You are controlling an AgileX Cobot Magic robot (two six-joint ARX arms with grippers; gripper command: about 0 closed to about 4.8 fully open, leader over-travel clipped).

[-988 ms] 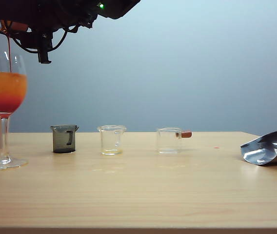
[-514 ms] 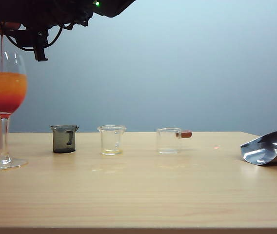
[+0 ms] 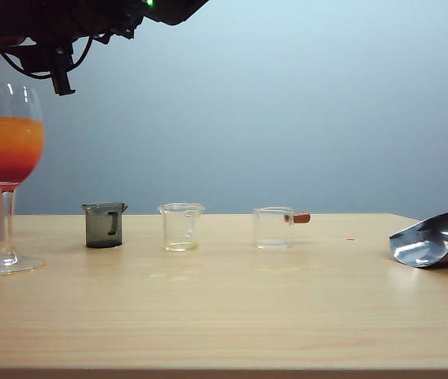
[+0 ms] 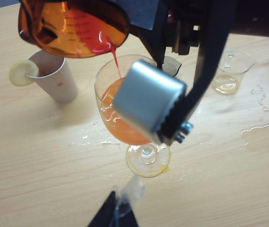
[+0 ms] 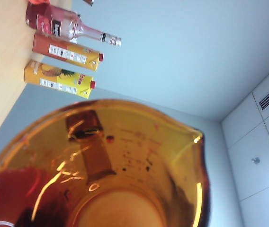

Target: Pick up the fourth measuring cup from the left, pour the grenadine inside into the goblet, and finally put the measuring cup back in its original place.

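One amber cup (image 4: 73,28) hangs tilted over the one goblet (image 4: 125,113), in the right end effector (image 3: 3,39), closed on it; grenadine (image 4: 115,59) runs down. The left end effector (image 4: 139,151) hovers near, jaws shut. Four cups (image 3: 181,227) stand on the worktop (image 3: 224,316). Two cartons (image 5: 61,78), one bottle (image 5: 68,27); labels unreadable.

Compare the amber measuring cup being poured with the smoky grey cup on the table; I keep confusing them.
The amber measuring cup is tipped over the goblet in the right end effector, spilling red grenadine; the grey cup stands upright on the table, untouched. The amber cup is translucent orange-brown; the grey cup is dark and smoky. Both are small handled cups.
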